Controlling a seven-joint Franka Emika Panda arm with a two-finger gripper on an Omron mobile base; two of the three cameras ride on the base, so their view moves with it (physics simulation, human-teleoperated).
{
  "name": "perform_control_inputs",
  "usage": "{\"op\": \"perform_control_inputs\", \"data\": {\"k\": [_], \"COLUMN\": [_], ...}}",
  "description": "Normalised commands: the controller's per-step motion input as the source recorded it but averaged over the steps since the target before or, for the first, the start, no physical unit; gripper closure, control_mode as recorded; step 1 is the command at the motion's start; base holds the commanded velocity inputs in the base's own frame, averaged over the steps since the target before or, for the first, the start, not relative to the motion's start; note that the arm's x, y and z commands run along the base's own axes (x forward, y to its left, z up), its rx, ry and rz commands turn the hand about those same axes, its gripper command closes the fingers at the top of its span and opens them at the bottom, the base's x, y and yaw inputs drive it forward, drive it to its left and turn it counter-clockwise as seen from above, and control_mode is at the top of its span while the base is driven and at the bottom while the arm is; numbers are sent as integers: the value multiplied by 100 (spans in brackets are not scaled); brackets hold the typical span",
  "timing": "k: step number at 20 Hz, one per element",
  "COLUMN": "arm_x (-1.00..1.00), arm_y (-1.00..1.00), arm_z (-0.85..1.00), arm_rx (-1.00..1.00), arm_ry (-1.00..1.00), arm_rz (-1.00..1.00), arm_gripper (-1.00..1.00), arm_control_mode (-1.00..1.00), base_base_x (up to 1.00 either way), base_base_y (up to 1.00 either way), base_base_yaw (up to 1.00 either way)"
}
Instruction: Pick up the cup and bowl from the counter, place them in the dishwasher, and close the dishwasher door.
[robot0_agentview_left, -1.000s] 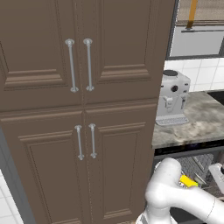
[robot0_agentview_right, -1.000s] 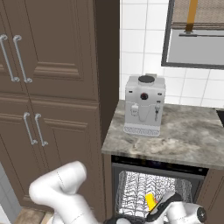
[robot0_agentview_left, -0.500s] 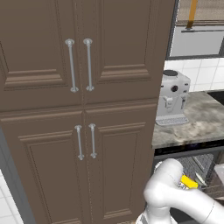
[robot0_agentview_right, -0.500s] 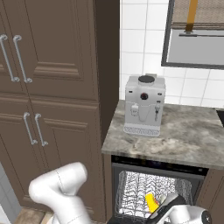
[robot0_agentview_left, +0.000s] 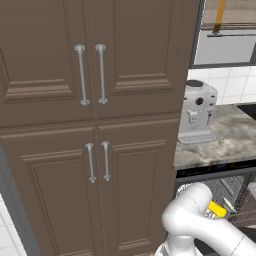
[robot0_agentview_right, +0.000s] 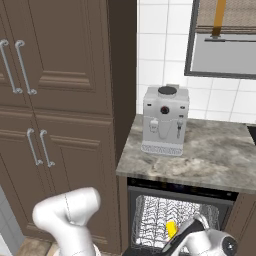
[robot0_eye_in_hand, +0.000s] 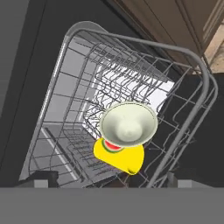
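Resting in dishwasher (robot0_agentview_right: 175, 220) rack: bowl (robot0_eye_in_hand: 128, 124) atop cup (robot0_eye_in_hand: 120, 156) | hand (robot0_eye_in_hand: 107, 179): fingers spread, holding nothing

Tall brown panelled cabinets (robot0_agentview_left: 95, 125) with silver bar handles (robot0_agentview_left: 80, 75) filled the left. White square wall tiles (robot0_agentview_right: 160, 55) ran behind a silver-grey coffee machine (robot0_agentview_right: 165, 120). A dark-framed window (robot0_agentview_right: 225, 40) with a woven blind sat above, and pale floor tiles (robot0_agentview_left: 7, 225) showed below.
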Motion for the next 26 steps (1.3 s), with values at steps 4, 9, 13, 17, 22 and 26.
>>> {"op": "perform_control_inputs", "data": {"k": [4, 9, 13, 17, 22, 26], "arm_x": [0, 0, 0, 0, 0, 0], "arm_y": [0, 0, 0, 0, 0, 0], "arm_z": [26, 14, 9, 2, 0, 0], "arm_rx": [-11, -6, -3, 0, 0, 0], "arm_ry": [-7, -6, -6, -5, -3, -2], "arm_rz": [-13, -9, -9, -7, -3, -2], "arm_gripper": [-100, -100, -100, -100, -100, -100], "arm_control_mode": [-100, -100, -100, -100, -100, -100], "base_base_x": [0, 0, 0, 0, 0, 0], "base_base_y": [0, 0, 0, 0, 0, 0], "base_base_yaw": [0, 0, 0, 0, 0, 0]}}
